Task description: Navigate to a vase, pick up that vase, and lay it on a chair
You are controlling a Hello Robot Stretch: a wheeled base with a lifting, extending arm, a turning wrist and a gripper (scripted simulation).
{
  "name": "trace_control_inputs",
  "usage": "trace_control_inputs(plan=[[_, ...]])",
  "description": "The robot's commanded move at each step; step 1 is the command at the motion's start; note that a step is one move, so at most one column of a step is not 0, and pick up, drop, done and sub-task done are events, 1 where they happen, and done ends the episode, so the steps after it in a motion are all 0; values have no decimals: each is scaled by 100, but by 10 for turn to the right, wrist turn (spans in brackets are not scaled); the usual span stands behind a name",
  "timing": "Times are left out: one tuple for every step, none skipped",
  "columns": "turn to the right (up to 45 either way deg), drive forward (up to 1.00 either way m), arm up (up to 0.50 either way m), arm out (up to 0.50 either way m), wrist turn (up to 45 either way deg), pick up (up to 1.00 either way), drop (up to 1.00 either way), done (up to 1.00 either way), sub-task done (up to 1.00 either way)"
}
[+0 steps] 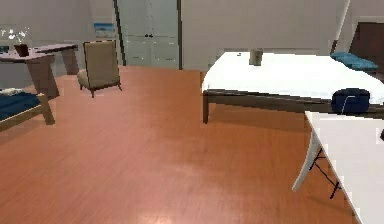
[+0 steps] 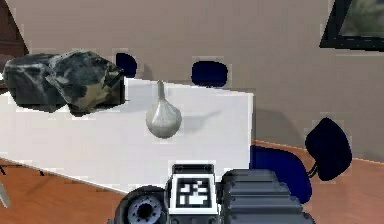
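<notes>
The vase (image 2: 163, 112), smooth pale grey with a round belly and a thin neck, stands upright on the flat white table (image 2: 90, 145). It is just right of a dark, rough, rock-like lump (image 2: 65, 80). A blue chair (image 2: 328, 148) with a rounded back stands near the table's end. The gripper (image 2: 150, 207) shows as a dark body at the bottom edge. I cannot tell how its fingers stand or whether it holds anything.
</notes>
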Motion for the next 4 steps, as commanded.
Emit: trace_control_inputs(plan=[[0, 0, 0, 48, 0, 0, 0, 0, 0], [0, 0, 0, 0, 450, 0, 0, 0, 0], [0, 0, 0, 0, 450, 0, 0, 0, 0], [0, 0, 0, 0, 450, 0, 0, 0, 0]])
